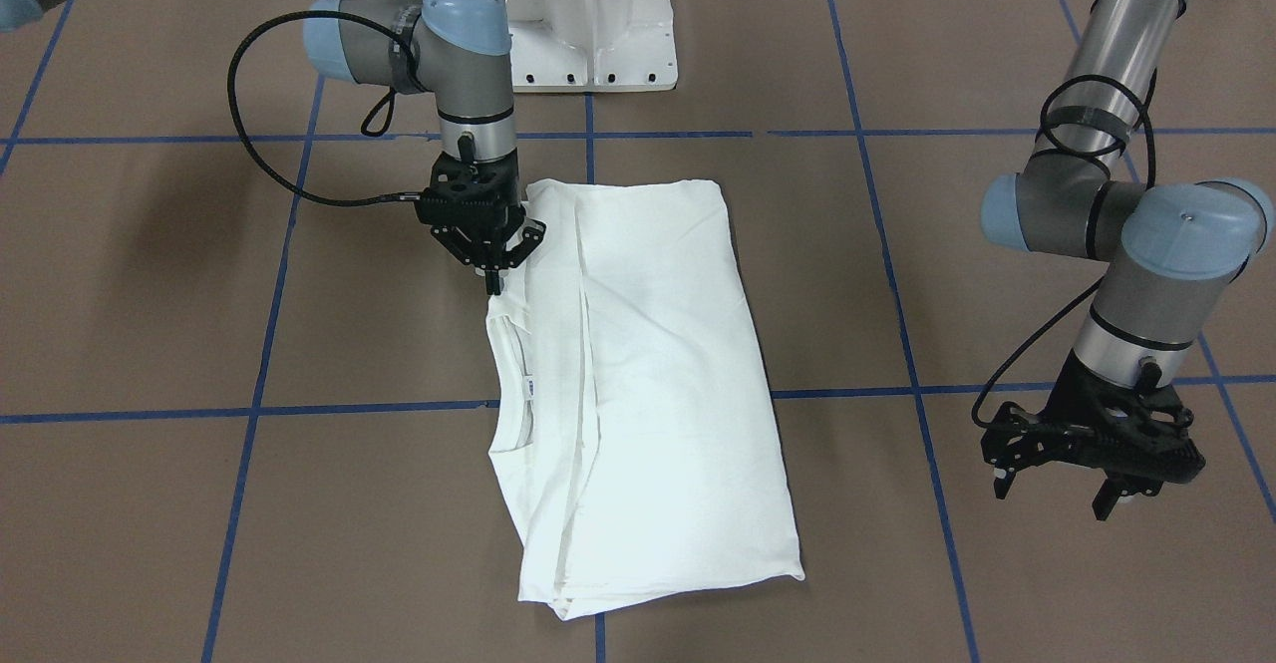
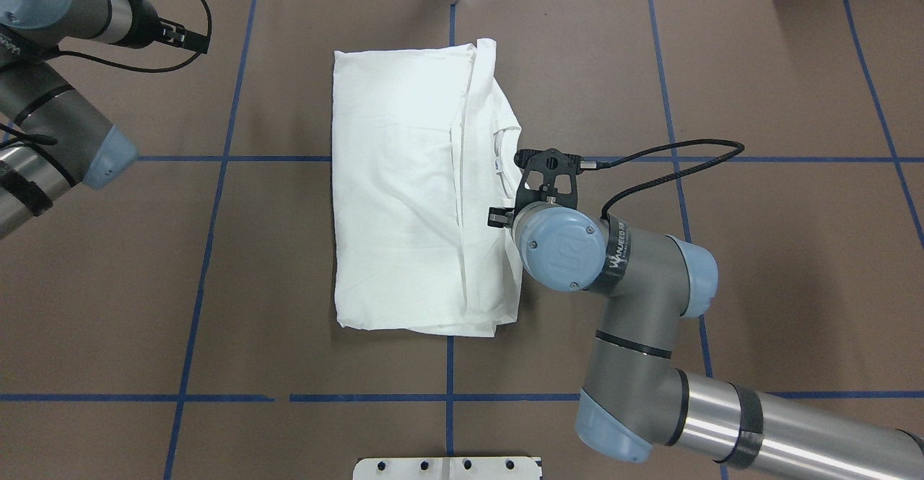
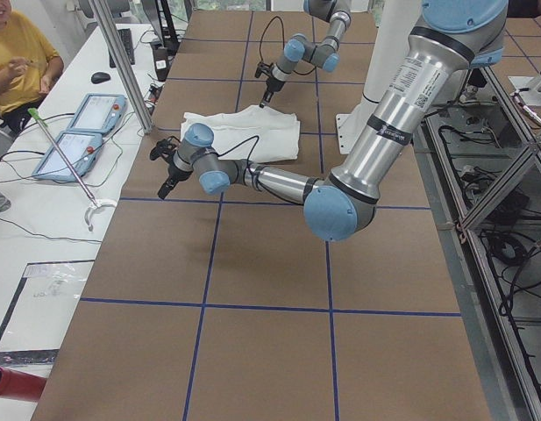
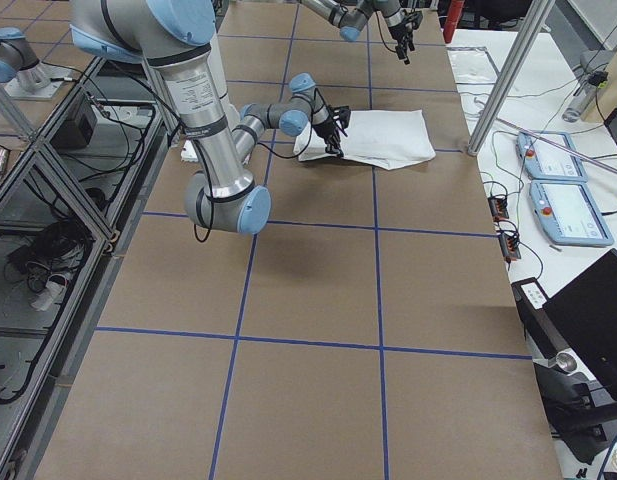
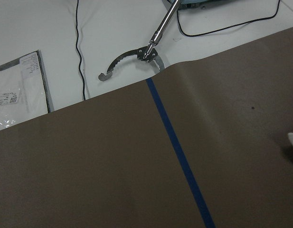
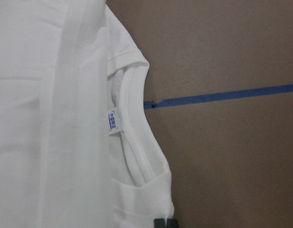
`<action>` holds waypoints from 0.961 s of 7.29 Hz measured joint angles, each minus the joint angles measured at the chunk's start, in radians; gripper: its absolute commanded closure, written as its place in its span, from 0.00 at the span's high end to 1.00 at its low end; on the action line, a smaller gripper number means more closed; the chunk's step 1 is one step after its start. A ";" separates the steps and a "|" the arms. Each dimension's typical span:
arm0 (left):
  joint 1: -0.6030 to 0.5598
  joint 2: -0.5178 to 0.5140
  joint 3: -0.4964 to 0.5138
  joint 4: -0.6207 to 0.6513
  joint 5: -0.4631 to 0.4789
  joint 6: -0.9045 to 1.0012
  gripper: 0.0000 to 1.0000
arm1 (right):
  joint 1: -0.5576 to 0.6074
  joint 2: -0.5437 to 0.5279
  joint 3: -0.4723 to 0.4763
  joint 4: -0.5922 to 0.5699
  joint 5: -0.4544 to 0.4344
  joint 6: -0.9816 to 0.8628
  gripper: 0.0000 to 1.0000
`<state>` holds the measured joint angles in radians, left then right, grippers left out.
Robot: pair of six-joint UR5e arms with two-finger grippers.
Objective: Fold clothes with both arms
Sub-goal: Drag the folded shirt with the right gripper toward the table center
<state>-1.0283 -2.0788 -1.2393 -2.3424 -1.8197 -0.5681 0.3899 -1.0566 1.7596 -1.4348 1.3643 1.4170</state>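
Note:
The white T-shirt (image 1: 658,384) lies folded into a long rectangle in the middle of the table, with its neckline and small label (image 1: 531,385) on the right arm's side. It also shows from overhead (image 2: 404,191). My right gripper (image 1: 493,279) points down with its fingers closed on the shirt's edge just beside the neckline. In the right wrist view two dark fingertips sit on that edge below the label (image 6: 113,122). My left gripper (image 1: 1057,492) is open and empty, held above bare table well away from the shirt.
The white pedestal base (image 1: 588,25) stands behind the shirt. Blue tape lines (image 1: 259,344) cross the brown table cover. Beyond the table's edge opposite the base are two teach pendants (image 3: 77,132), a metal tool (image 5: 137,59) and a seated person (image 3: 16,53).

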 measured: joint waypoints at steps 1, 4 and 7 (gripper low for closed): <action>0.000 0.004 -0.006 0.000 -0.001 0.000 1.00 | -0.013 -0.027 0.033 -0.003 -0.015 0.000 1.00; 0.004 0.009 -0.008 0.000 -0.003 0.001 1.00 | -0.015 0.149 -0.115 -0.030 -0.028 -0.051 1.00; 0.005 0.031 -0.022 -0.001 -0.006 0.000 1.00 | -0.007 0.311 -0.301 -0.099 0.015 -0.166 1.00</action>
<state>-1.0232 -2.0482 -1.2614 -2.3437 -1.8253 -0.5679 0.3827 -0.7456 1.4583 -1.5335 1.3791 1.2511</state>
